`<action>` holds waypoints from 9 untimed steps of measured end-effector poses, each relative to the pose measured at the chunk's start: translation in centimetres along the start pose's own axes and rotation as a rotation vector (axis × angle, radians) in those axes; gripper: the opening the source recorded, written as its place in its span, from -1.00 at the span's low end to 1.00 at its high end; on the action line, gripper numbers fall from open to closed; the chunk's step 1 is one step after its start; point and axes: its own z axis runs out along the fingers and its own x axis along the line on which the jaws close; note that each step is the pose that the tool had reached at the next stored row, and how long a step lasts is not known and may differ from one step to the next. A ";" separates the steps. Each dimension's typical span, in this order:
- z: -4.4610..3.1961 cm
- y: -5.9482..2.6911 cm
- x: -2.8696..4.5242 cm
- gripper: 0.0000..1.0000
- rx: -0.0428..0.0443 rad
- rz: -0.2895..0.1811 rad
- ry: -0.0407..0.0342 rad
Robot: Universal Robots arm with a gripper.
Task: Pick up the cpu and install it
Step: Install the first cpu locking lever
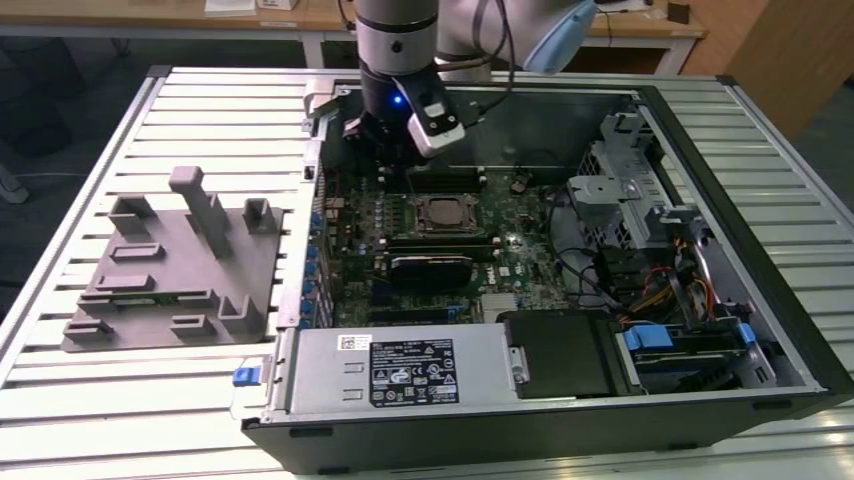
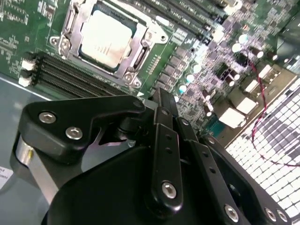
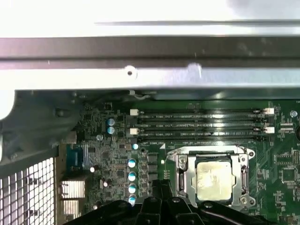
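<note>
Cpu (image 2: 104,38) sits flat in the socket (image 2: 70,26) on the motherboard (image 1: 521,245), silver top up, metal frame around it on all sides. Also seen in the first wrist view: cpu (image 3: 213,180) square in the socket, just beside the memory slots (image 3: 201,124). In the exterior view the cpu (image 1: 442,212) lies mid-board inside the open case (image 1: 747,330), which lies on its side on the slatted table (image 1: 80,400), so the board faces up for top-down access.

Gripper (image 1: 384,165) hangs over the far part of the board, on the far side of the socket, apart from the chip, not touching it. Claw state: shut. In the second wrist view the black linkages look drawn close together. Nothing visible between them; probably empty, though that is a judgement.

Chip looks level with the frame, so it reads as already seated. Whether the retention frame is latched, can't say.

Grey fixture (image 1: 174,270) stands on the table at the exterior view's left, beside the case. Power supply (image 1: 400,370) fills the near corner of the case, drive cage (image 1: 627,175) on the right.
</note>
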 end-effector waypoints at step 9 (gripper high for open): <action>-0.09 1.22 0.40 -0.79 0.0000 0.000 0.0001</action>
